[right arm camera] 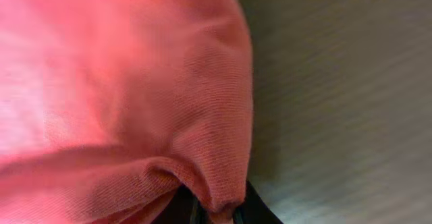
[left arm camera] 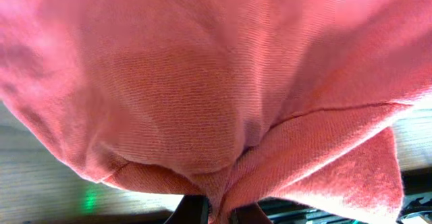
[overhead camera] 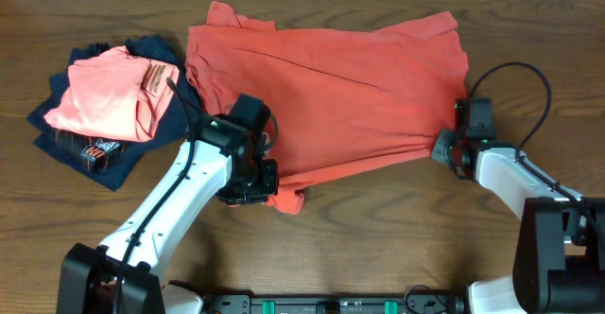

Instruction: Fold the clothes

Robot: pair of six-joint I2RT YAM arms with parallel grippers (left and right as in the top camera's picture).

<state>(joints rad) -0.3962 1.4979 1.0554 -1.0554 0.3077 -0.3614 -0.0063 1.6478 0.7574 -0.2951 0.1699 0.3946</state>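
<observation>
While the coral-red cotton short-sleeve T-shirt lies spread flat mid-way across the brown wooden table, no fold shows yet, so nearly all the work looks left. The left gripper and right gripper are each clamped on its near edge. Bare wood lies in front; a folded salmon-pink shirt on a navy-blue garment crowds the left edge.

The overhead view looks straight down on the dark brown wooden table, far enough to hold the whole spread coral-red soft cotton T-shirt. The left wrist view sits pressed against that shirt's front-left corner, cloth filling it. The right wrist view is equally close at its right edge, tabletop beside. All three share the shirt.
</observation>
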